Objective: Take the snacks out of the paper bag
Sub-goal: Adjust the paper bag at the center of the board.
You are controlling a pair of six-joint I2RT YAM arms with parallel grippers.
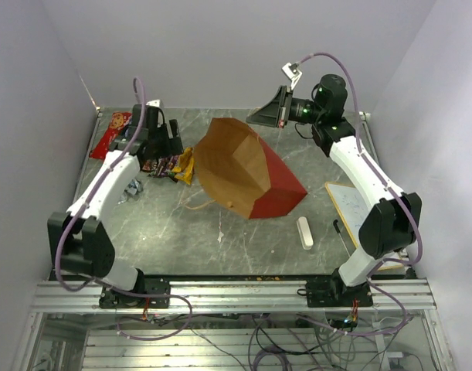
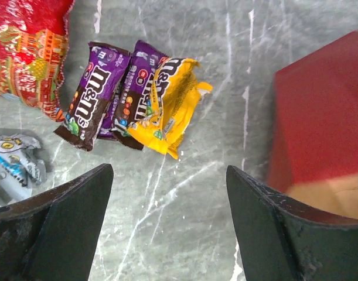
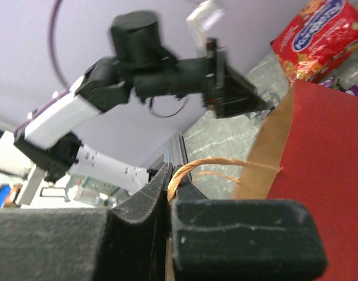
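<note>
Most of the job looks done. The large red-orange chip bag with a blue oval logo point(image 1: 112, 133) lies on the grey marbled worktop point(image 1: 243, 247) at the upper left of the top view. Just right of it are two dark purple candy packs point(image 2: 91, 99), a yellow candy pack point(image 2: 170, 102) overlapping the right-hand one, and a silvery crinkly wrapper point(image 2: 14, 158) at the left edge of the left wrist view. The tall paper bag, red outside and brown kraft inside point(image 1: 278, 189), sits tilted in the middle of the top view with its mouth turned toward the camera. No packet shows in the brown interior, though the deepest corner is hard to read, so I judge that little or nothing is left to pull out. The right end effector point(image 3: 170, 181) is pinched narrow on a thin tan loop handle point(image 3: 225, 163) at the bag's upper edge, apparently keeping the bag tipped. The left end effector point(image 2: 168, 168) is spread wide and empty. It hovers over bare worktop between the snack pile at the upper left of its view and the bag's red wall at the right, touching neither.
</note>
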